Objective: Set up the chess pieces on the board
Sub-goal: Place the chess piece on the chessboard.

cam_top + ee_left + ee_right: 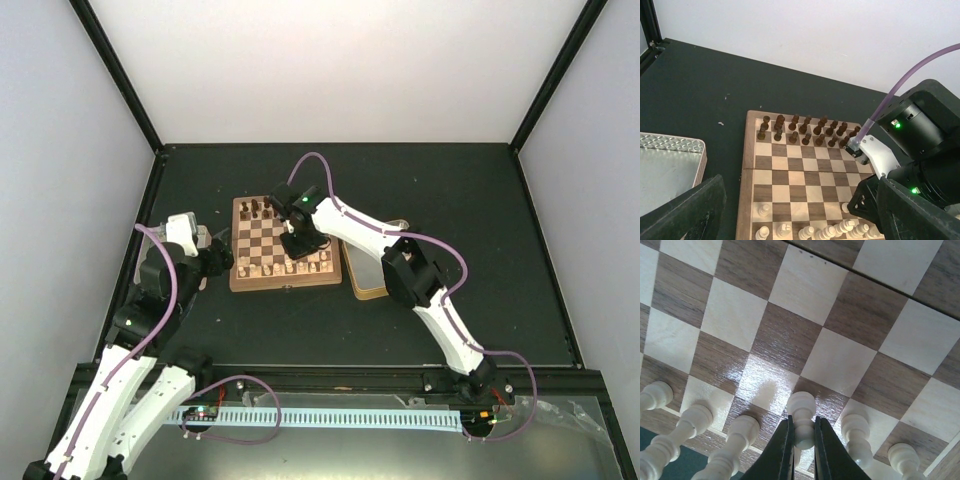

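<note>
The board [262, 240] lies mid-table, with dark chessmen along its far edge and pale chess pieces [280, 268] along its near edge. My right gripper [300, 245] hovers over the board's near right part. In the right wrist view the gripper [802, 427] is shut on a pale pawn [802, 410], held just above a dark square of the board [805, 285], beside other pale pieces [857, 435]. My left gripper [215, 258] is just off the board's left edge. In the left wrist view the gripper [800, 220] is open and empty, looking over the board [805, 175].
A gold-rimmed metal tin [365, 275] lies against the board's right side. A silver metal tray [670, 160] sits left of the board, next to my left gripper. The dark chessmen [805, 130] fill the far two rows. The right arm [920, 135] reaches over the board.
</note>
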`<state>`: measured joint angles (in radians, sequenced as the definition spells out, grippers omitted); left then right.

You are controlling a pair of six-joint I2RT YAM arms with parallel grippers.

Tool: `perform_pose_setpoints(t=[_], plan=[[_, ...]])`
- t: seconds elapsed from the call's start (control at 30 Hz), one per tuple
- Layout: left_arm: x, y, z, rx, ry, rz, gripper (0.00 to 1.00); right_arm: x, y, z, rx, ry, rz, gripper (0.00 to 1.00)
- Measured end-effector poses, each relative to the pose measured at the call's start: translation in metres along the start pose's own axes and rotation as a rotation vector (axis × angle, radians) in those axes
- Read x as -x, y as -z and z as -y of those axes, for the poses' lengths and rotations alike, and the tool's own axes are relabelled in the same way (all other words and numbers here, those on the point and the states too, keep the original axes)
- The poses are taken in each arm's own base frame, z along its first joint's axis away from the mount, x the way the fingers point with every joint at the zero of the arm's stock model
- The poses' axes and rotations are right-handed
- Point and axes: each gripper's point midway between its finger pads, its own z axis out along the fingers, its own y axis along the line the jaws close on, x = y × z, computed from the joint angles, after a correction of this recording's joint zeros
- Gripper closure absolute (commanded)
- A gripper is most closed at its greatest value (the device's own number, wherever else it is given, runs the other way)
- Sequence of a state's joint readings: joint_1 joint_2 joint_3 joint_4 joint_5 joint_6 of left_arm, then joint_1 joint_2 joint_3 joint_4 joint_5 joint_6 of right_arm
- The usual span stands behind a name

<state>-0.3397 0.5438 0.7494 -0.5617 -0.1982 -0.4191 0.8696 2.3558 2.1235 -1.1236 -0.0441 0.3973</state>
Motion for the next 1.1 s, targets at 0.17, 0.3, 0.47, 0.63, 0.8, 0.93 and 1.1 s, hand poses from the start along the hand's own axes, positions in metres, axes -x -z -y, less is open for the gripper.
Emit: perform_pose_setpoints(t=[0.17, 0.3, 0.47, 0.63, 0.8, 0.93, 1.1], plan=[[0.000, 0.000, 0.000, 0.000, -0.001, 0.000, 0.15, -0.004, -0.001, 0.001, -0.006, 0.000, -0.015, 0.98], [0.000, 0.000, 0.000, 0.000, -0.001, -0.001, 0.15, -0.006, -0.001, 0.001, -0.010, 0.003, -0.021, 0.94], [0.000, 0.000, 0.000, 0.000, -0.001, -0.001, 0.15, -0.007, -0.001, 0.001, -0.017, 0.010, -0.025, 0.85], [-0.001, 0.000, 0.000, -0.001, -0.001, -0.001, 0.14, -0.006, -0.001, 0.002, -0.027, 0.010, -0.020, 0.79], [-0.001, 0.000, 0.001, -0.006, -0.002, -0.004, 0.14, -0.002, 0.003, 0.002, -0.029, 0.007, -0.003, 0.75], [-0.002, 0.000, 0.002, -0.010, -0.005, -0.006, 0.14, 0.005, 0.008, 0.000, -0.028, 0.006, 0.022, 0.75], [-0.002, 0.000, 0.002, -0.010, -0.007, -0.006, 0.14, 0.011, 0.012, 0.001, -0.031, -0.009, 0.055, 0.74]])
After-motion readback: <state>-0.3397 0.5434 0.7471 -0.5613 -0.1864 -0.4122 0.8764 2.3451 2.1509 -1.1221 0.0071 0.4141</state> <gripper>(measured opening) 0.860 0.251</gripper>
